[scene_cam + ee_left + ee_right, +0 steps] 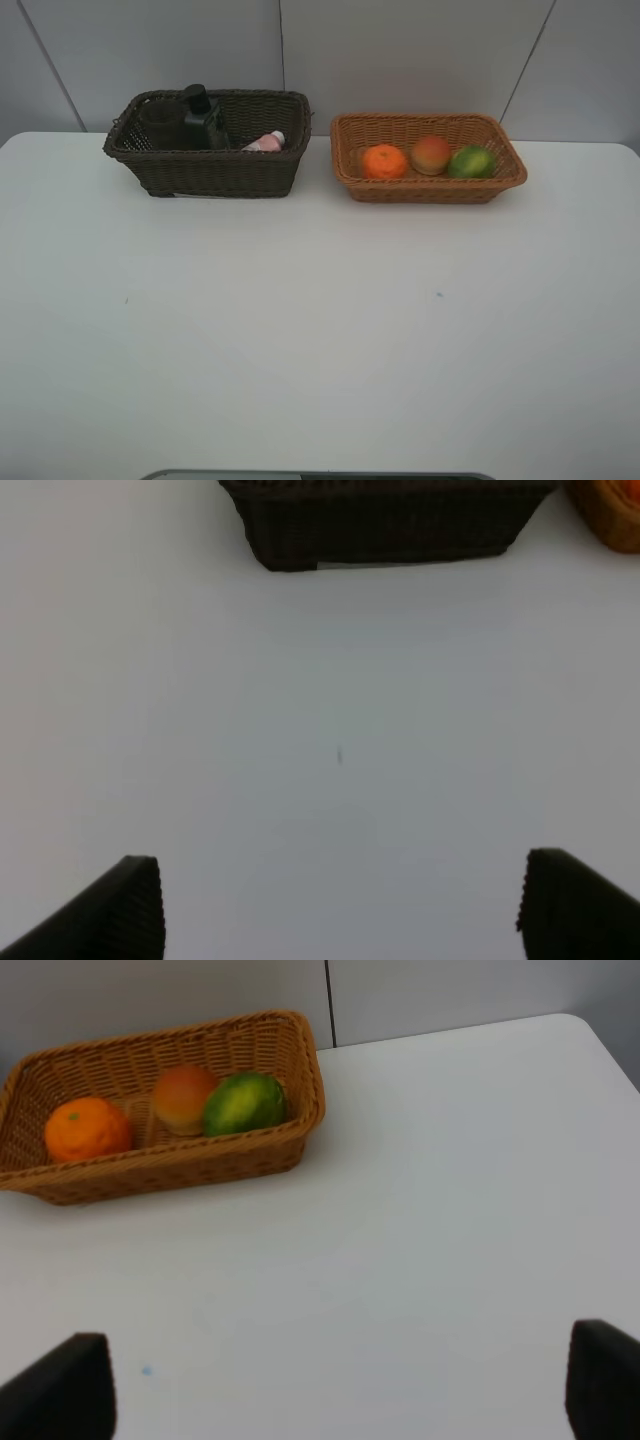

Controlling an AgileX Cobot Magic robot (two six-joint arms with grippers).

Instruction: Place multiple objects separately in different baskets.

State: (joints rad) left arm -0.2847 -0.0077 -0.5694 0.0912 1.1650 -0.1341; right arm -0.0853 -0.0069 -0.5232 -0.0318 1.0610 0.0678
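The dark brown basket (pixel 215 170) stands at the back left and holds the dark angular bottle (pixel 200 115), the mauve tumbler (pixel 158 122) and the pink squeeze bottle (pixel 265 143). The orange-tan basket (pixel 425 187) at the back right holds the orange (pixel 384 161), the peach-like fruit (pixel 431 154) and the green-yellow mango (pixel 471 162). Neither arm shows in the exterior high view. My left gripper (pixel 340 905) is open and empty over bare table, short of the dark basket (pixel 385 525). My right gripper (pixel 345 1390) is open and empty, short of the tan basket (pixel 160 1165) with its orange (pixel 88 1128), peach (pixel 183 1098) and mango (pixel 245 1103).
The white table (pixel 320 330) stretches in front of both baskets. A grey panelled wall (pixel 400 50) stands behind them. A corner of the tan basket (pixel 610 515) shows in the left wrist view.
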